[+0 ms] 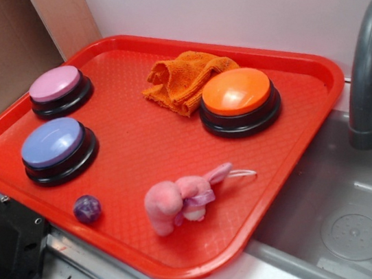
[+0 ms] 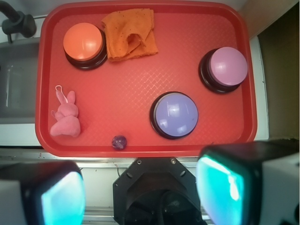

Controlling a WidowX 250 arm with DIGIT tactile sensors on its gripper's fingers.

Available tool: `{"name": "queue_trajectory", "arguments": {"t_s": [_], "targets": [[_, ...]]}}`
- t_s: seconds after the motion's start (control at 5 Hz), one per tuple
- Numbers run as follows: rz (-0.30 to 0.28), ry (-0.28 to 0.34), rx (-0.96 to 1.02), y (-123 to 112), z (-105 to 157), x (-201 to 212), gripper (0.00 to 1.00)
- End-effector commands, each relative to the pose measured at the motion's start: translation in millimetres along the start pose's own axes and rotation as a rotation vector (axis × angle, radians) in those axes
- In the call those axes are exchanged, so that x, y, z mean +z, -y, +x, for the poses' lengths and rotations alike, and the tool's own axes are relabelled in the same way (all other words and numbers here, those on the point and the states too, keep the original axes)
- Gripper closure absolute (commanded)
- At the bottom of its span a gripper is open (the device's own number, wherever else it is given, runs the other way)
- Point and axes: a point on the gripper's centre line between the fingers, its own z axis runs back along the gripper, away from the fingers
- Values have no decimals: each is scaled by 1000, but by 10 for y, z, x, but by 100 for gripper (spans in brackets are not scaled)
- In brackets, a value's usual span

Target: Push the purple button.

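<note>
The purple button (image 1: 55,83), a lilac dome on a black base, sits in the tray's far left corner; in the wrist view the purple button (image 2: 228,66) is at the right. A blue-violet button (image 1: 52,141) stands just in front of it. My gripper (image 2: 140,197) hangs high over the robot base, short of the tray's near edge. It is open, its two fingertips (image 2: 225,187) wide apart with nothing between them. The exterior view does not show the gripper.
The red tray (image 1: 173,148) also carries an orange button (image 1: 237,92), a crumpled orange cloth (image 1: 181,78), a pink plush bunny (image 1: 180,199) and a small purple ball (image 1: 87,208). A grey sink (image 1: 343,221) and faucet (image 1: 367,72) lie right of it. The black robot base (image 1: 8,255) is at the lower left.
</note>
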Motion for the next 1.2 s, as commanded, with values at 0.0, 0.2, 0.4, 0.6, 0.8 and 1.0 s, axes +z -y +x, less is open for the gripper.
{"name": "queue_trajectory", "arguments": {"t_s": [0.0, 0.2, 0.4, 0.6, 0.8, 1.0], "targets": [[0, 0, 0, 0, 0, 0, 0], [93, 9, 242, -426, 337, -522, 0], [114, 32, 344, -582, 450, -894, 0], [138, 64, 441, -647, 423, -1191, 0], [159, -1, 505, -737, 307, -1433, 0], [169, -20, 513, -806, 250, -1579, 0]]}}
